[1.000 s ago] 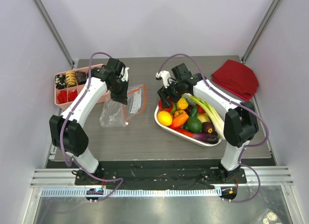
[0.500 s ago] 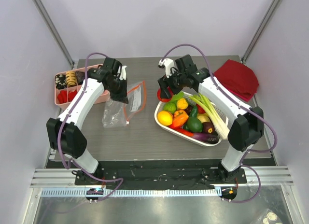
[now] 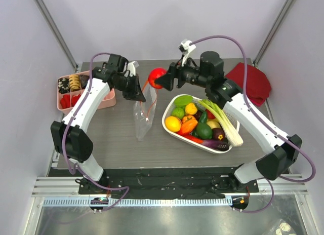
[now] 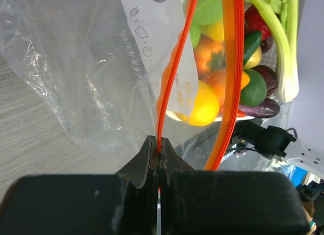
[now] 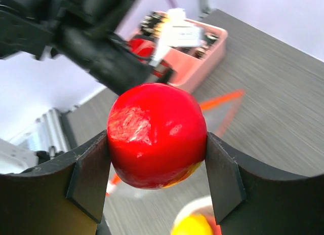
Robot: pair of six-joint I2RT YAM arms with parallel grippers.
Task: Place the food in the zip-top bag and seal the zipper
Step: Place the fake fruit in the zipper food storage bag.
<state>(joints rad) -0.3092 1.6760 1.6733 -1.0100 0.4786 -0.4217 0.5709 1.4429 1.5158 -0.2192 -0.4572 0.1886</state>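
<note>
From above, the loading step is in hand. The left pincer (image 3: 137, 91) holds one bag (image 3: 142, 116) upright over the worktop (image 3: 116, 144). The right pincer (image 3: 163, 80) has one red fruit (image 3: 156, 76) beside the bag's mouth, and one basket (image 3: 223, 148) holds the rest.

Left wrist: the pincer is clamped tight on the zipper (image 4: 174, 73).

Right wrist: wide jaws grip the fruit. Next, I judge, it must drop between the parted strips.

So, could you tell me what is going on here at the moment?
The left gripper is shut on the zipper of the zip-top bag, holding it up so the bag hangs down toward the table. The right gripper holds a red toy fruit in the air beside the bag's mouth. Other food lies in the white basket; none shows in the bag.
</note>
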